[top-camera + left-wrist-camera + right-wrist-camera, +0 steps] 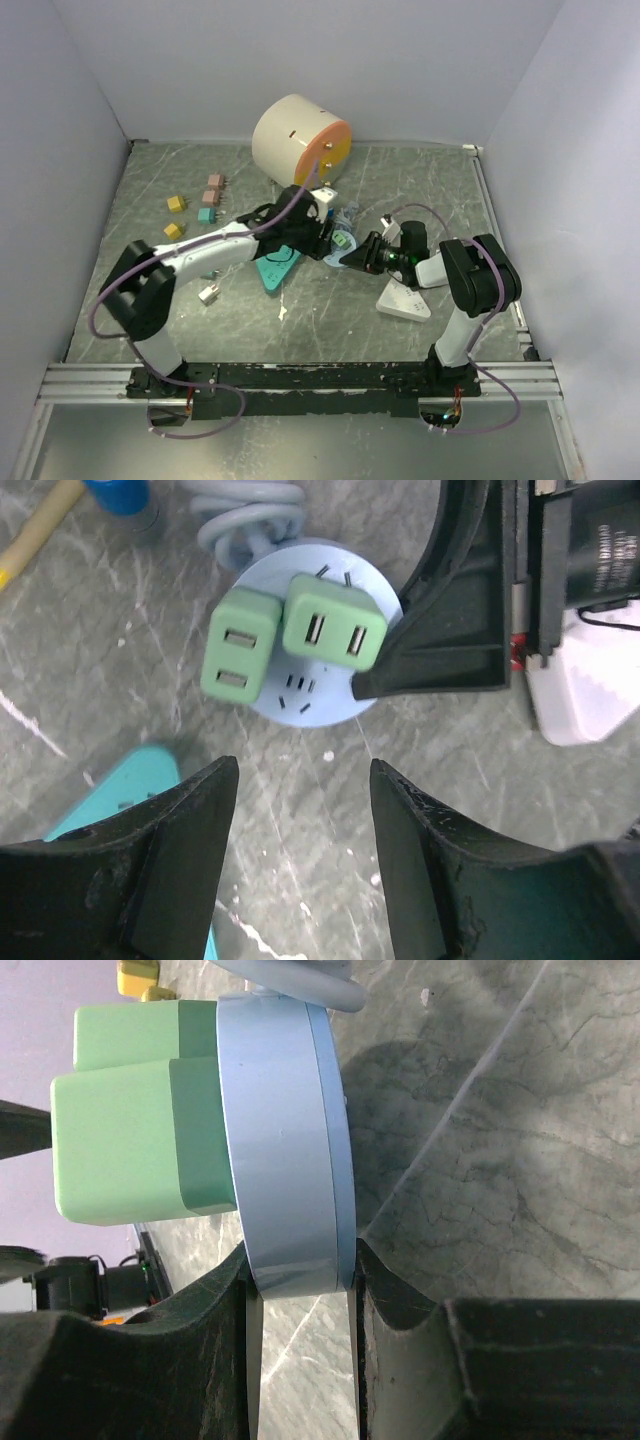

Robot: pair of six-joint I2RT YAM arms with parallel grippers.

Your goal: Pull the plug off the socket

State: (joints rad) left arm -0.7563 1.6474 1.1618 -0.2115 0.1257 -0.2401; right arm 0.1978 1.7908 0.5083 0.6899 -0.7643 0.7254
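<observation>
**Socket pinned by the right pincer, left pincer gaping over the plugs**

The top view alone gives the layout. The round pale-blue socket (345,241) lies at the middle of the desk (450,190), where the two arms meet. A big cream drum (300,140) sits beyond it and a white wedge (404,301) lies nearer, to the right.

The left wrist view adds the socket's face. A green plug (333,622) and a second green plug (240,645) sit side by side in it, each with two slots showing. A coil of grey cable (250,520) lies at the socket's rim.

Only the right wrist view shows the socket edge-on, with the right pincer (300,1270) closed on its rim, one finger against each flat face.

The left pincer (302,770) points down at the desk just short of the plugs. Its fingers stand apart with only bare desk between them.

The left arm stretches from the near left, its elbow bent and its forearm running right and away. The right arm is folded, its wrist low and aimed left.

White print on the black housing (600,550) of the right arm is too small to read.
</observation>
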